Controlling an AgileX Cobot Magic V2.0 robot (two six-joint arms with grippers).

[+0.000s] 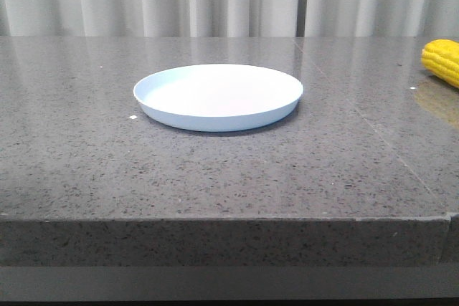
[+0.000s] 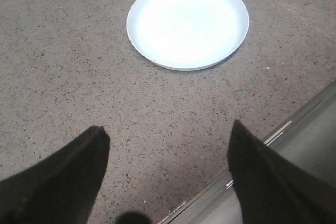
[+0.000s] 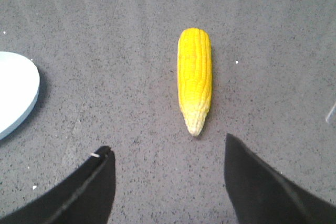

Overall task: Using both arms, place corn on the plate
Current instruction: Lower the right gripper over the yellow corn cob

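The plate [image 1: 218, 96] sits bare on the speckled grey table [image 1: 215, 177], roughly in the middle of it, and there is nothing on the plate. Over at the table's right side, well apart from the plate, the corn [image 1: 442, 61] lies flat on the stone, only partly inside the front view.

From the right wrist, the right gripper [image 3: 168, 153] hovers with its two dark fingers [image 3: 89, 187] spread wide and holding nothing. The corn [image 3: 195, 79] lies just beyond the gap between them, lined up with it, its paler tapered tip pointing back toward the gripper. Fingertips and cob are apart, no contact. The edge of the plate [image 3: 16, 95] shows off to one side of the corn.

On the left, the left gripper [image 2: 168, 132] is also opened wide and holding nothing, above the table near its front edge. The plate [image 2: 187, 23] lies ahead of those fingers [image 2: 68, 182], clear of them.
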